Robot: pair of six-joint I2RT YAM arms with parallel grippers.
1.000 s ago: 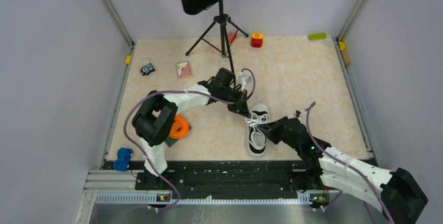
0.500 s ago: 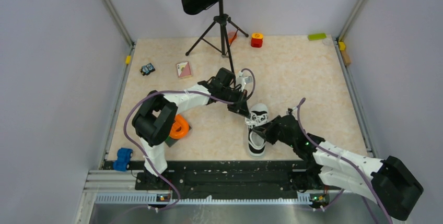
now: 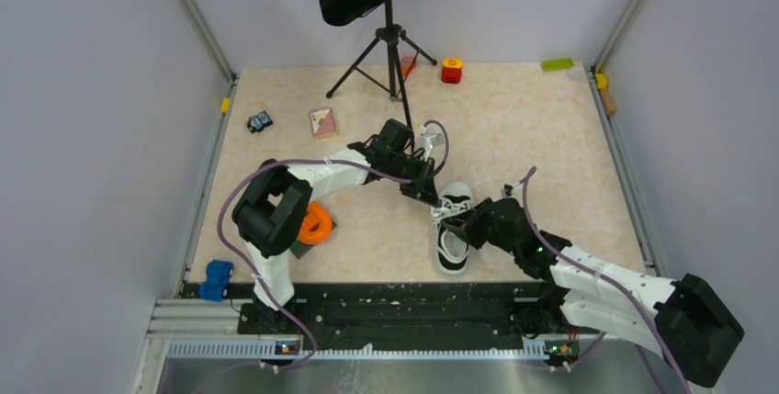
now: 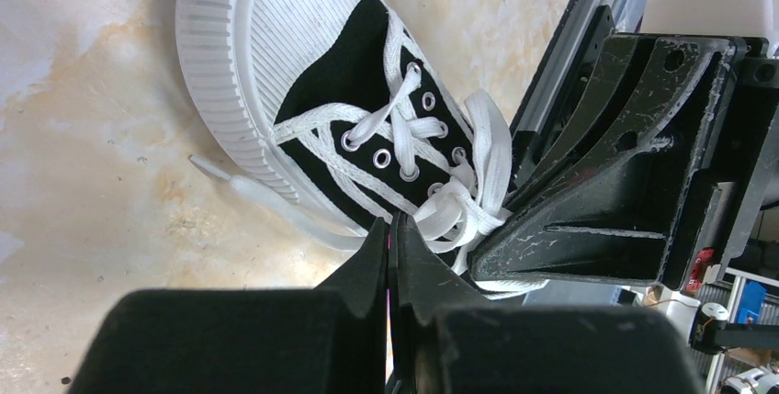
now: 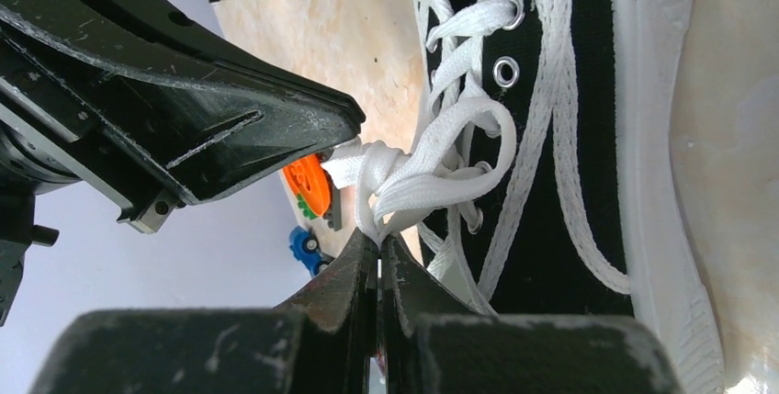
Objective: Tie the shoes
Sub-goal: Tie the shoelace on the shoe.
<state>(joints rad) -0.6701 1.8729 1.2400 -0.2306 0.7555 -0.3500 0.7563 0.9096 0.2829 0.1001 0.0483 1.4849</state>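
The black sneaker [image 3: 451, 233] with white toe cap and white laces lies mid-table, toe pointing away from the arm bases. My left gripper [image 3: 429, 196] reaches in from the shoe's far left and is shut at the lace knot [image 4: 457, 213], a white lace strand at its tips [image 4: 395, 221]. My right gripper [image 3: 466, 226] comes from the right and is shut on a bunched lace loop [image 5: 418, 178] at its tips [image 5: 378, 238]. The two grippers nearly touch over the eyelets. The shoe [image 4: 303, 63] also fills the left wrist view, and its side [image 5: 551, 137] the right wrist view.
A music stand [image 3: 391, 40] stands at the back. An orange toy [image 3: 316, 223] lies by the left arm, a blue toy car [image 3: 219, 277] at the near left edge. A card [image 3: 322, 121], a small toy [image 3: 260, 121], a red block [image 3: 451, 70] and a green piece [image 3: 557, 64] lie farther back.
My right gripper has moved a little left and forward over the shoe, still shut on the lace. The left arm has stayed in place.
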